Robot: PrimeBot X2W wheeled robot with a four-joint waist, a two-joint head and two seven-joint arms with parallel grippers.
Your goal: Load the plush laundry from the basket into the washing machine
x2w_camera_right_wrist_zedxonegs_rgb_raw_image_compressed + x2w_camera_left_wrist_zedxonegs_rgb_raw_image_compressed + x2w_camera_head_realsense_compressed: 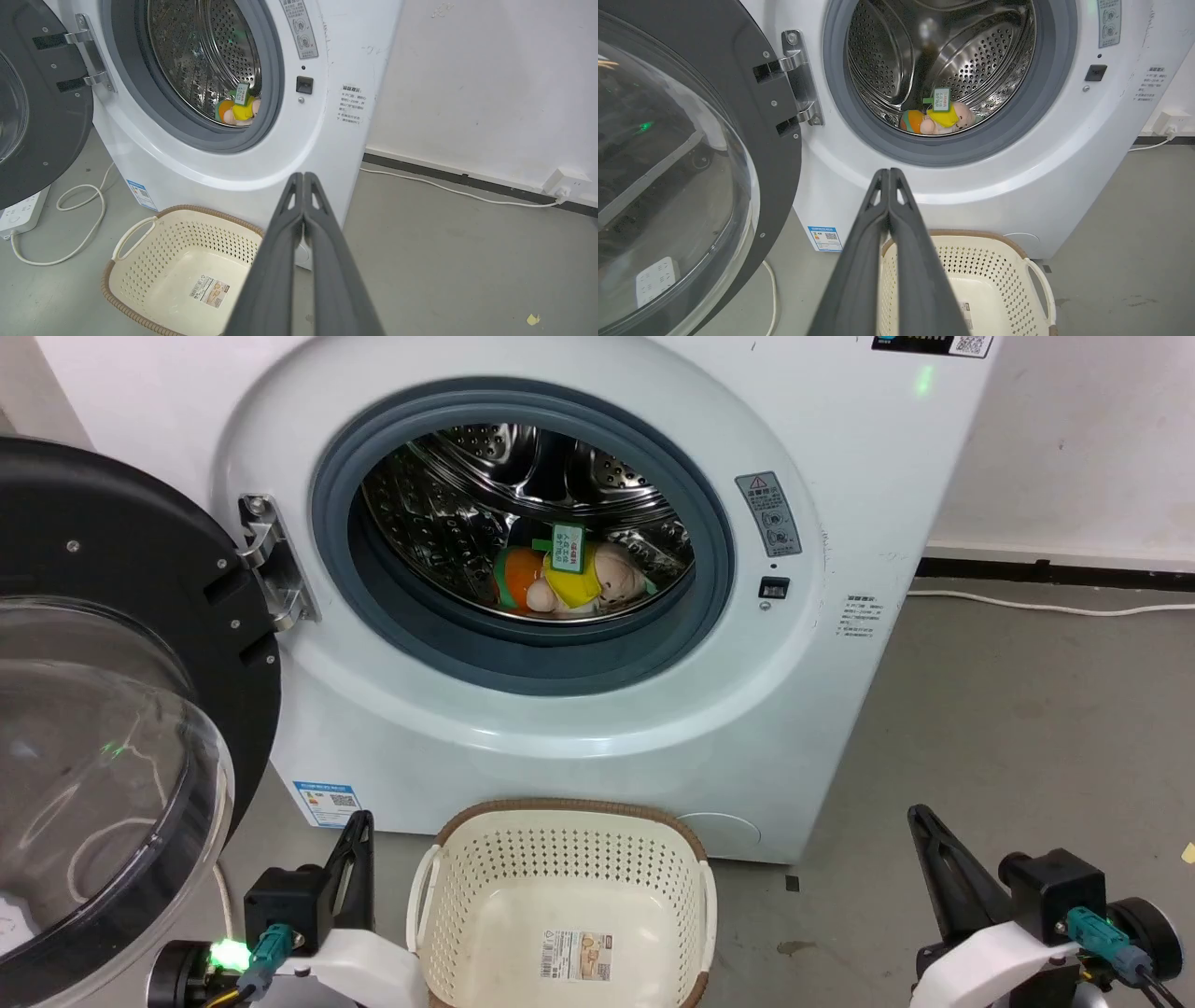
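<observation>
Ahead of and above both grippers, inside the steel drum (448,495) of the washing machine (840,476), the plush laundry (569,579) lies on the drum's lower curve. It is past the grey gasket (523,653), with its green hang tag (566,543) standing up above the yellow clothing. The left gripper (888,172) has its two dark fingers pressed together with nothing between them. The right gripper (303,176) is likewise pressed together and bare. Both sit low, fingers pointing up toward the machine's front, well apart from the opening.

Between the two grippers stands the basket (560,807), close against the foot of the machine. Its perforated inside holds nothing but the label sticker (576,957) on the bottom.

By my judgement the loading is done, and the step in hand is a check with the arms held back. To do it well, hold both arms low and outside the basket's rim so that neither finger knocks it. The left arm should also stay clear of the open door (112,523), which hangs wide on that gripper's outer side. It is worth confirming that no part of the doll or its tag drapes over the gasket lip. From the left wrist view it appears to rest wholly inside, though its far side is hidden. The drum holds this one doll and nothing else that I can make out.
</observation>
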